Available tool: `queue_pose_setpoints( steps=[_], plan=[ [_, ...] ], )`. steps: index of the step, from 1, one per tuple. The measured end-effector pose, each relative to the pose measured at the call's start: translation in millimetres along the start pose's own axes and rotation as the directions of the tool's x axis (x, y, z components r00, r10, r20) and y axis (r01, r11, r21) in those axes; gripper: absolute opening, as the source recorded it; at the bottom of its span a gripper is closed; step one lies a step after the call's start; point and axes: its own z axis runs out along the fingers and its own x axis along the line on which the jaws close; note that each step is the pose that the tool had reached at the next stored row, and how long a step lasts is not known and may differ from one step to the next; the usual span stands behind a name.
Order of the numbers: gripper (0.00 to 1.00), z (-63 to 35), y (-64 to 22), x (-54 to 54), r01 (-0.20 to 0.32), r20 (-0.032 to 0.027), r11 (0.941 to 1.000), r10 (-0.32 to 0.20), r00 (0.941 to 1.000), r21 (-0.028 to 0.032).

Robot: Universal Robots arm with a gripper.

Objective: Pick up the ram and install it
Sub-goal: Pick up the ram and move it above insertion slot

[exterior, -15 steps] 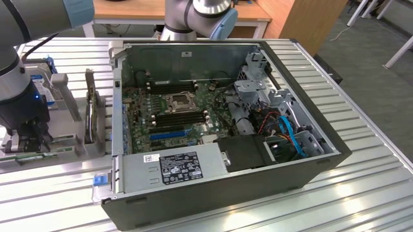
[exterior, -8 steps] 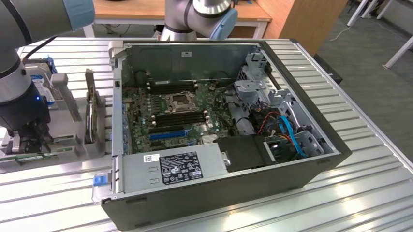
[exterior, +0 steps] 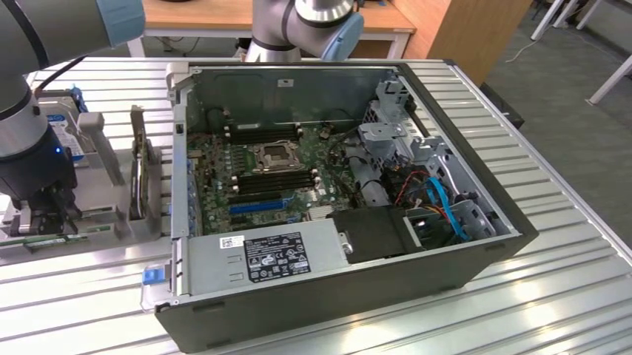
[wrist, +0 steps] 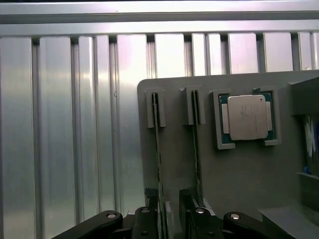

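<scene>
Wrist view: claw (wrist: 172,216) fully spread, empty, poised over ram (wrist: 158,144).
Ram from claw: 6 o'clock in exterior view, just beneath.
Ram axis: roughly 9-to-3 there.

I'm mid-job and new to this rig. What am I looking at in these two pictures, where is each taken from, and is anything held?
The machine is one robot arm ending in a two-fingered hand. The exterior view looks from off the arm at a slatted metal table with an open computer case. The wrist view looks past the hand at a grey tray beside the case. In it two ram sticks stand on edge, next to a square processor chip. The hand is open, over the sticks, holding nothing.
</scene>
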Motion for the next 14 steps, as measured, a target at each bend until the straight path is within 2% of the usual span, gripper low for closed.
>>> queue_pose_setpoints(
  steps=[14],
  plan=[
    [0.31, 2.0, -0.1, 0.1, 0.015, -0.0007, 0.9999, -0.015, 0.9999, -0.0006]
  ],
)
